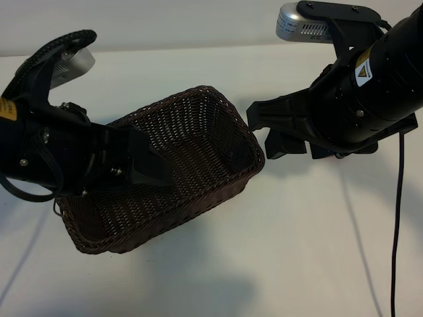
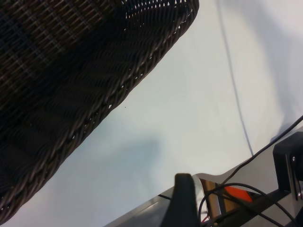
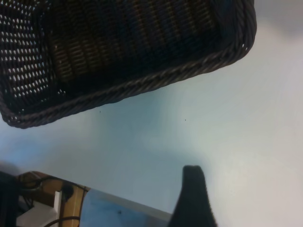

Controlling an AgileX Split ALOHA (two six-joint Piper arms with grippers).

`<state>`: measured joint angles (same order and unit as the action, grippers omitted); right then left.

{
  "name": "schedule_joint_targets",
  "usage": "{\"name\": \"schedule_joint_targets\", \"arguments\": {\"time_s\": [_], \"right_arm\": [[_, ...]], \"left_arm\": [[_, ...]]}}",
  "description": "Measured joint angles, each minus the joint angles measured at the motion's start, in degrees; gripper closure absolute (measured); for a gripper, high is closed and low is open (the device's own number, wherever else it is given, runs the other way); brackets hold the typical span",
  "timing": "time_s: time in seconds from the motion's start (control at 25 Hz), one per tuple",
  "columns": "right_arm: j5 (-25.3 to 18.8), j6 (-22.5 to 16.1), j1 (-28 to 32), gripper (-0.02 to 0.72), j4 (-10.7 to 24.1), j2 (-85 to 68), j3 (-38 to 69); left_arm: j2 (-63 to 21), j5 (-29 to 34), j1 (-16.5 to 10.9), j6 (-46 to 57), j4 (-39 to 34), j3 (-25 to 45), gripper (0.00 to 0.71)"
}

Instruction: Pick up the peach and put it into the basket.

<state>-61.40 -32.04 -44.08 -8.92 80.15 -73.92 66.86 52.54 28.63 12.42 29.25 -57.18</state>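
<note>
Peach unseen; basket (image 1: 198, 172) part hidden behind left gripper (image 1: 149, 165).

Steep overhead exterior view; both wrist views close, sharing the basket (image 1: 178, 168) rim.

The basket (image 1: 198, 125) is dark brown woven wicker, an open mesh in its walls with a thick braided rim, rough and faintly glossy on the strands. The surface (image 1: 297, 238) looks smooth, matt and white. Both arms wear black matt plastic housings; silvery metal-look camera casings sit on their wrists. A thin black cable (image 1: 396, 218) looks smooth.
</note>
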Motion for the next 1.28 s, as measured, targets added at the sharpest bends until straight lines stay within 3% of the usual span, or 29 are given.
{"name": "schedule_joint_targets", "arguments": {"time_s": [1.28], "right_arm": [[0.0,0.0,0.0,0.170,0.0,0.0,0.0]], "left_arm": [[0.0,-1.3,0.0,-1.7,-0.8,0.0,0.123]]}}
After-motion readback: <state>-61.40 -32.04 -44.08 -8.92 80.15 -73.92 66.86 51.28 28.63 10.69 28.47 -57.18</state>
